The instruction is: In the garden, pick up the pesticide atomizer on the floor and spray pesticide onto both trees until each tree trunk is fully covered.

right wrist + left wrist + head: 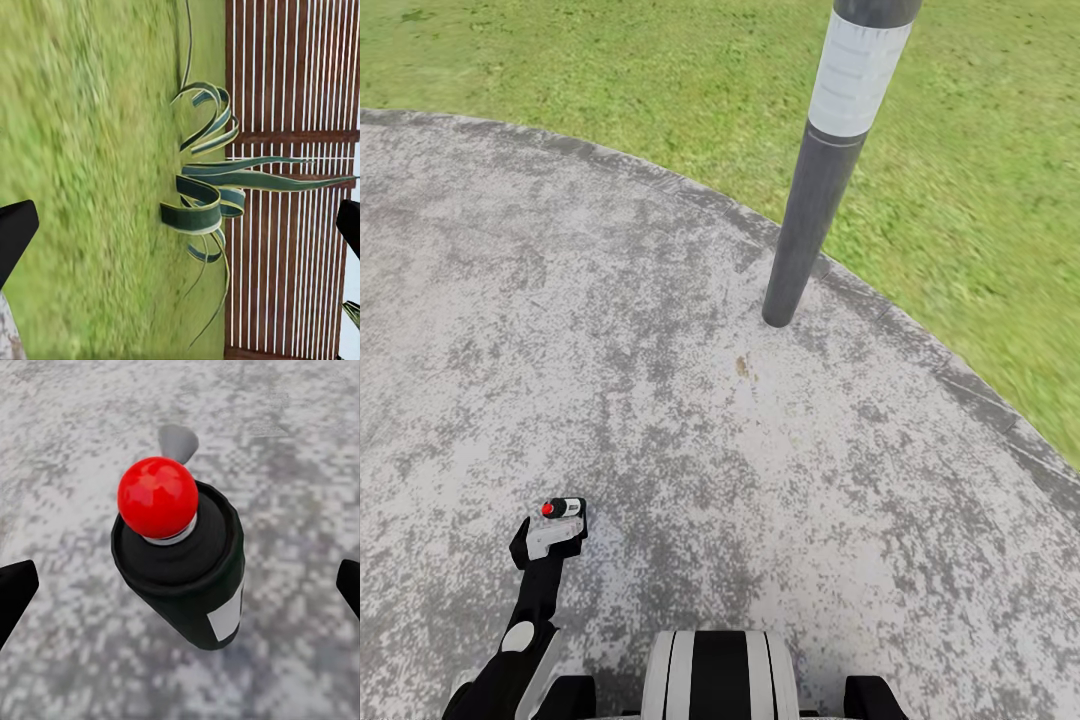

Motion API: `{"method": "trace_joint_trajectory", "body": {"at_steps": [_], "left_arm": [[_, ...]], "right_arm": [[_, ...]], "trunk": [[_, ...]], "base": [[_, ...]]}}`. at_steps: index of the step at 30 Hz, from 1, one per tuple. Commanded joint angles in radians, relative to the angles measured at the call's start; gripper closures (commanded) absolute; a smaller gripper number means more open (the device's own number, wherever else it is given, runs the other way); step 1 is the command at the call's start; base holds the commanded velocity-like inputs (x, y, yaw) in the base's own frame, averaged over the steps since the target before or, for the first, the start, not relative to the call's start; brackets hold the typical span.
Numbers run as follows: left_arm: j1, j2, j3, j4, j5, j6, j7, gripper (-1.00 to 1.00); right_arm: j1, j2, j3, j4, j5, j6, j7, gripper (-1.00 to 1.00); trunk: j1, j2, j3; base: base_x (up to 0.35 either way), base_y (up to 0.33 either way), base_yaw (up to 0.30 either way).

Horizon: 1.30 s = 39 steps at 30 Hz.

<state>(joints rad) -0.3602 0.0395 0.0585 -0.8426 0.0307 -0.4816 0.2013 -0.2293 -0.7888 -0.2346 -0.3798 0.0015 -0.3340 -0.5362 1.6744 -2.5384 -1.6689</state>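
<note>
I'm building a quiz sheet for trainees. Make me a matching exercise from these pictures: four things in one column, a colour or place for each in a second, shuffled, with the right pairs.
Things
1. pesticide atomizer
2. lamp post
3. striped leafy plant
4. left gripper

Descriptions
A. stands upright near the patio's curved edge, a pale band high on it
B. grows on the grass beside the slatted wooden fence
C. dark bottle topped by a red ball, on the paved floor
D. open, fingers on either side of the bottle, not touching it

Pairs: 1-C, 2-A, 3-B, 4-D
</note>
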Motion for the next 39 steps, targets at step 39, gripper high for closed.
{"method": "trace_joint_trajectory", "body": {"at_steps": [39], "left_arm": [[0.000, 0.000, -0.002, -0.003, 0.003, -0.003, 0.003, -1.00]], "right_arm": [[0.000, 0.000, 0.000, -0.001, 0.002, -0.005, 0.002, -1.00]], "trunk": [[0.000, 0.000, 0.000]], "base": [[0.000, 0.000, 0.000]]}}
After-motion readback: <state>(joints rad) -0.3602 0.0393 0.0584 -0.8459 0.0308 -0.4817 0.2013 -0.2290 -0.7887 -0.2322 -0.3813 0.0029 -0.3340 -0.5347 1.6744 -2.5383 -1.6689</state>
